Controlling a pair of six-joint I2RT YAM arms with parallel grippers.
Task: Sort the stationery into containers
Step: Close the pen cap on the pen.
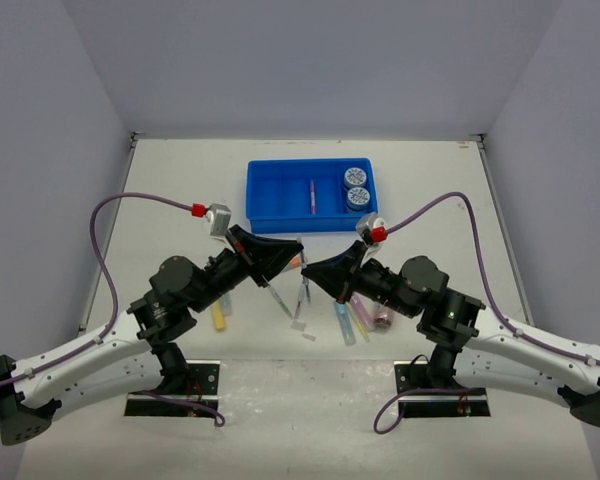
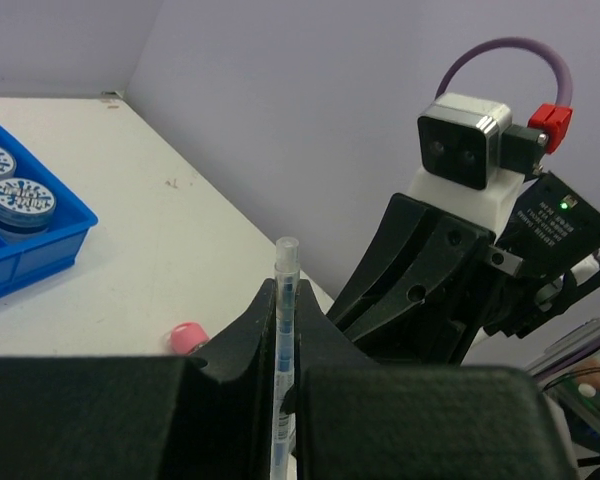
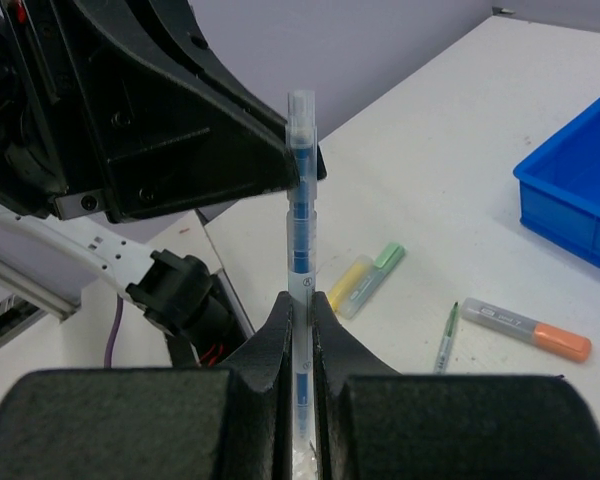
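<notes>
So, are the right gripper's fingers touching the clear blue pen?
Touching. The right wrist view shows the clear blue pen pinched between both fingers of the right gripper, with no gap on either side.

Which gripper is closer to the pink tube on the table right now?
Right. In the top view the right gripper hangs just left of and beyond the pink tube; the left gripper is farther left, past the right one.

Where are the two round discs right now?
Top view: both discs sit in the blue tray's rightmost compartment, one behind the other.
</notes>
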